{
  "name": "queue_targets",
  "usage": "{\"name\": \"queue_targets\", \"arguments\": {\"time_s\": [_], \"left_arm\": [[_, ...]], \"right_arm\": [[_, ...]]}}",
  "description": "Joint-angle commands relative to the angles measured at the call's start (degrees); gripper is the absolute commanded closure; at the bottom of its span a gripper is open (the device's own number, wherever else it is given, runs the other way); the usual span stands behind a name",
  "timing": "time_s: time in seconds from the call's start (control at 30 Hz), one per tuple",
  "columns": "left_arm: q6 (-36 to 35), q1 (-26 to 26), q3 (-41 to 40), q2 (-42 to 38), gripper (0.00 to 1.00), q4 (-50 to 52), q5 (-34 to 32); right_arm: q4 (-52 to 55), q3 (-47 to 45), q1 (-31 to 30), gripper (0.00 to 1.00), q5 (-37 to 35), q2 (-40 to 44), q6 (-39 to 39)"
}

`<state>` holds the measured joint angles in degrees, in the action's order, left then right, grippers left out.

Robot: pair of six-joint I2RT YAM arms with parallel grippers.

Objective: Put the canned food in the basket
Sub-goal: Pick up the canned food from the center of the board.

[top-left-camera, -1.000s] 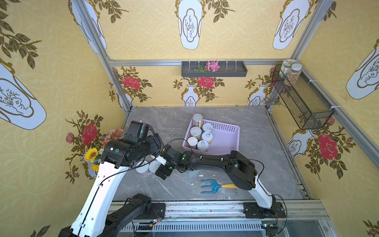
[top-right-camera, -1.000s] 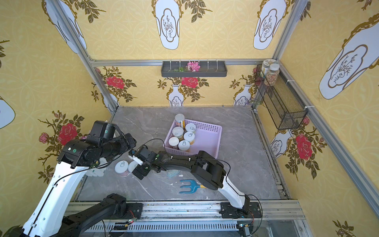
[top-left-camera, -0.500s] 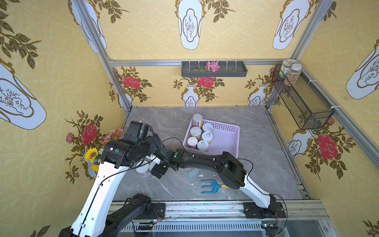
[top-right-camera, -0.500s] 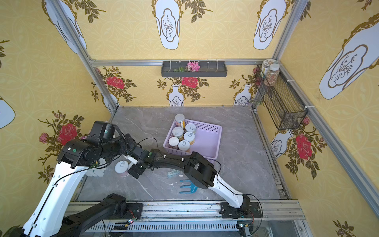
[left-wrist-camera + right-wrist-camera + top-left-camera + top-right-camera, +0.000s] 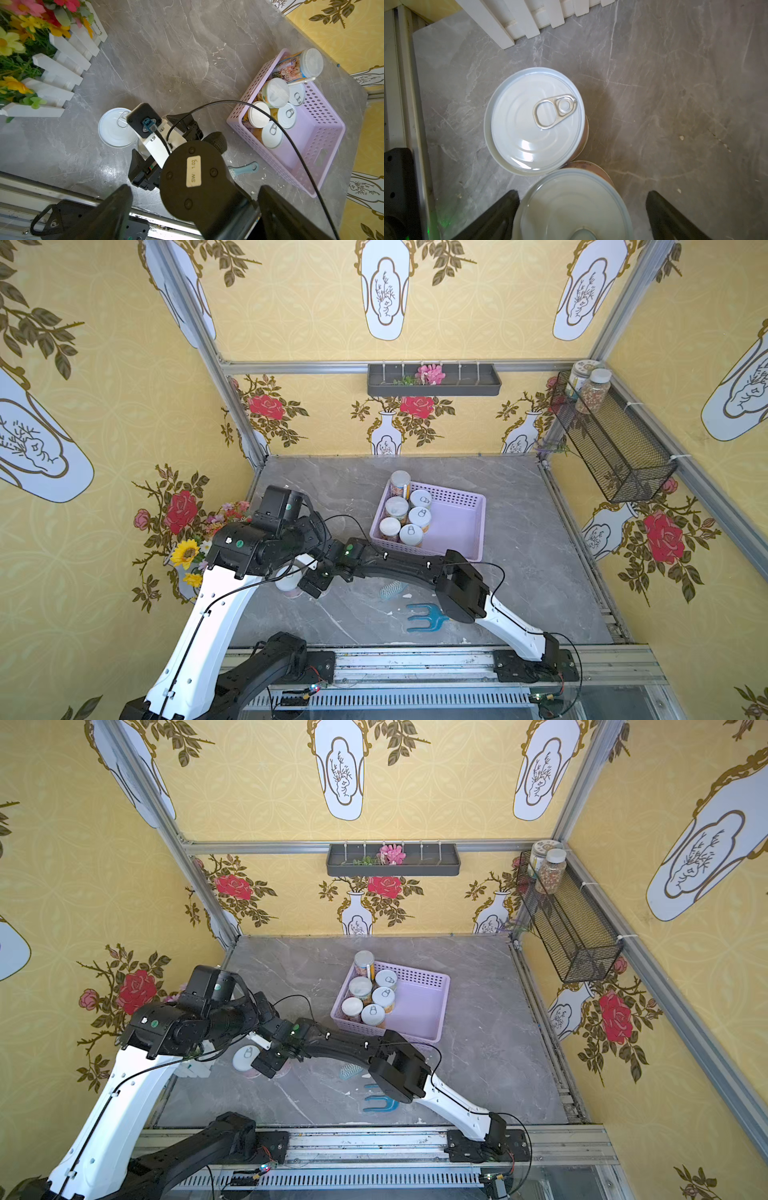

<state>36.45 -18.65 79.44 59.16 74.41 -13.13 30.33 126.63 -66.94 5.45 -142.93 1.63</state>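
**Two cans left on the desk, and a crowded grab ahead**

Straddling the near can [image 5: 571, 207] with the right gripper [image 5: 582, 193], jaws spread wide, clamped on nothing yet. Hovering with the left gripper [image 5: 193, 186] too, equally agape and empty, directly over the right arm's wrist [image 5: 193, 158]. Counting six cans [image 5: 396, 508] already clustered at one end of the basket [image 5: 481, 526]. Leaving two on the desk [image 5: 540, 556], beside the white picket fence [image 5: 62, 68] and well apart from the basket.

Likely ways to go wrong:
- Clipping the far can [image 5: 535, 120] on closing, given barely any gap between the two (touching or not, impossible to tell), then shoving it against the fence or tipping it.
- Slipping on smooth, round metal under a shallow or off-centre pinch.
- Bumping the left arm [image 5: 232, 593] on a straight lift, with so little room overhead.
- Knocking the packed cans on a low entry over the basket rim.

Short cylinders, with glossy silver-white tops, faint ringed ridges and a metal pull tab; colourful printed sides on those in the basket. Basket in lilac plastic, rectangular, shallow, with perforated walls. Desk in grey marble-look slab, matte and veined. Fence in plain white slats with pointed tips.
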Motion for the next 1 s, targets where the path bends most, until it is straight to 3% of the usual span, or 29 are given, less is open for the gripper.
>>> {"name": "queue_targets", "arguments": {"time_s": [0.0,0.33,0.77,0.97], "left_arm": [[-0.5,0.0,-0.5,0.3,0.00,-1.2,0.3],[-0.8,0.1,-0.8,0.3,0.00,-1.5,0.3],[-0.8,0.1,-0.8,0.7,0.01,-1.6,0.0],[-0.7,0.1,-0.9,0.5,0.01,-1.6,-0.5]], "right_arm": [[1.6,1.0,-0.1,0.04,-1.4,-0.7,-0.7],[2.8,1.7,-0.1,0.08,-1.7,-1.6,-0.7],[2.8,1.4,-0.1,0.20,-1.1,0.0,-0.8],[0.8,-3.5,-0.5,0.29,-0.2,4.0,0.0]]}}
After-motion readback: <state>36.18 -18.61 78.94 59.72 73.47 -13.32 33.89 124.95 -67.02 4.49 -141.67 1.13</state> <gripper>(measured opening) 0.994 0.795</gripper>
